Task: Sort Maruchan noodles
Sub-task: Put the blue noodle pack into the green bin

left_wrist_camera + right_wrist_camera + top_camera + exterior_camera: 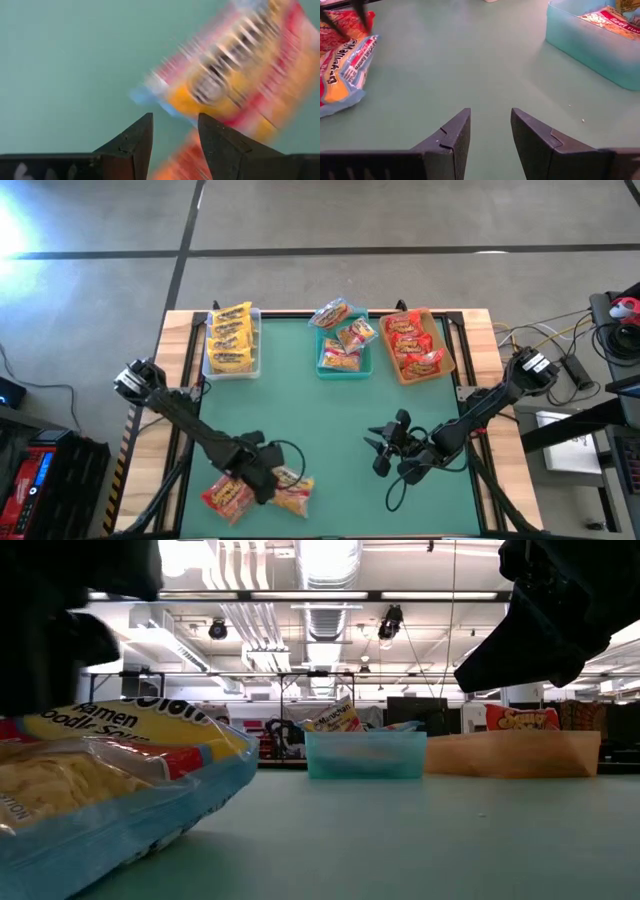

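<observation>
Two Maruchan noodle packets lie flat on the green mat near the table's front left: a red one point(226, 498) and a multicoloured one point(295, 494), the latter large in the low view point(100, 790). My left gripper point(266, 478) hangs over them, pointing steeply down and open. In its wrist view the fingers point(175, 132) frame the edge of the red packet point(182, 165), and the multicoloured packet point(235, 70) is blurred beyond. My right gripper point(382, 452) waits open over bare mat at mid-right point(490, 125), with nothing between its fingers.
Three bins stand along the far edge: a clear one point(232, 340) with yellow packets, a teal one point(342, 348) with multicoloured packets, and a tan one point(415, 345) with red packets. Bare mat lies between the bins and the arms.
</observation>
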You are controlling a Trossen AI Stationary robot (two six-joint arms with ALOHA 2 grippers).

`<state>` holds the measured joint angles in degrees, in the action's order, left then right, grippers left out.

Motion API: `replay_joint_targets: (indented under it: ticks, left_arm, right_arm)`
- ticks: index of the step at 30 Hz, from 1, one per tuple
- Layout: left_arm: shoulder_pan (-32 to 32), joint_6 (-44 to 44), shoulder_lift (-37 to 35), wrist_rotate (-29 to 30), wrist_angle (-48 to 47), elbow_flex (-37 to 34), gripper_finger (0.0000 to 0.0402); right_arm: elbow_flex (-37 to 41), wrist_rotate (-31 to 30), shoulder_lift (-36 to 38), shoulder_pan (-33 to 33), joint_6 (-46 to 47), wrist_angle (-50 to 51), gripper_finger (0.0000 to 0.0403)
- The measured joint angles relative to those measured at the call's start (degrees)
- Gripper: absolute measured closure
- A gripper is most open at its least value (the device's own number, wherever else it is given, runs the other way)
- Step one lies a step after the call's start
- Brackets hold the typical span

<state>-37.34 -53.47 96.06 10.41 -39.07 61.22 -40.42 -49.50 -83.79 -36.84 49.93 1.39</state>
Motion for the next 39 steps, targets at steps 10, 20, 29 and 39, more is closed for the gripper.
replay_joint_targets:
  ticks: [10,20,29,39]
  left_arm:
    - [-5.54,-5.78,0.37,-9.68,6.41,7.23,0.0262]
    - [-5.31,-8.77,9.15,-8.71,14.13,10.21,0.0262]
    - [-5.0,-8.3,16.86,-13.68,13.49,14.01,0.0262]
    - [-1.67,0.85,15.33,-14.04,4.21,14.49,0.0262]
  right_arm:
    - [0.08,-0.04,0.0,0.13,-0.62,0.02,0.0271]
    - [0.17,-0.04,0.0,0.13,-1.14,0.1,0.0271]
    - [0.41,-0.07,0.0,0.13,-1.49,0.09,0.0271]
    - [0.47,-0.09,0.0,0.13,-1.53,0.1,0.0271]
